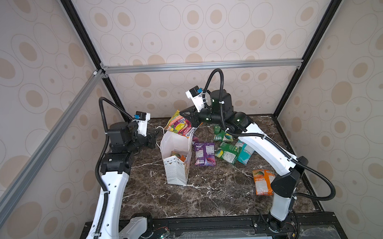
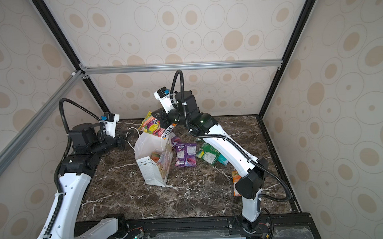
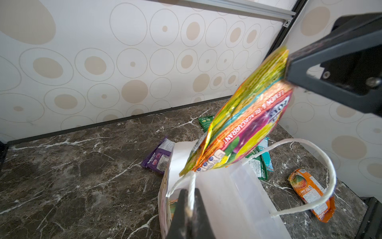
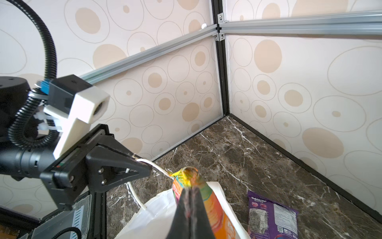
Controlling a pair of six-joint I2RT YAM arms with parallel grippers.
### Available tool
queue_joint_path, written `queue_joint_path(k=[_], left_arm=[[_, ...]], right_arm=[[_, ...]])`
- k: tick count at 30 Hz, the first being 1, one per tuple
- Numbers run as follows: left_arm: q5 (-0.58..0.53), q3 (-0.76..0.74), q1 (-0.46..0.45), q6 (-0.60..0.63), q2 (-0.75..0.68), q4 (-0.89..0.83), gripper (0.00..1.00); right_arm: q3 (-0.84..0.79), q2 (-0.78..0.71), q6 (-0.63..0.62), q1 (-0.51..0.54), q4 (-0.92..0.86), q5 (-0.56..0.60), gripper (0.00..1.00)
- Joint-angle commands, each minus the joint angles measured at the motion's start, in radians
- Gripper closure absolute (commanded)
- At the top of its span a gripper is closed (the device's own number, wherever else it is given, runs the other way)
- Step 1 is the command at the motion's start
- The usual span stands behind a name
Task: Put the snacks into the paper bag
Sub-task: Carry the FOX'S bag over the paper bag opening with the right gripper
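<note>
Letting go now, you risk the lemon and blackcurrant packet (image 1: 178,124), clamped in your right gripper (image 4: 190,188) above the far rim of the paper bag (image 1: 176,175), sliding outside, though your left gripper (image 3: 189,193) pinches the handle (image 3: 323,165) tight.

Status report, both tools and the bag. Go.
Left tool shut on the handle. Right tool shut on lemon and blackcurrant packet, tilted over the bag mouth, not in yet. One packet inside; mouth looks unblocked.
</note>
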Motion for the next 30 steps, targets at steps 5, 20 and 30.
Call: queue_joint_path(k=[5, 20, 30], left_arm=[[-0.018, 0.009, 0.007, 0.008, -0.018, 0.027, 1.00], [-0.018, 0.007, 0.011, 0.006, -0.016, 0.029, 1.00], [-0.015, 0.005, 0.013, 0.004, -0.013, 0.032, 1.00]], right_arm=[[-0.047, -0.063, -0.078, 0.001, 0.039, -0.057, 1.00], [-0.022, -0.018, -0.223, 0.001, -0.047, -0.248, 1.00], [-0.024, 0.008, -0.289, 0.007, -0.040, -0.312, 1.00]])
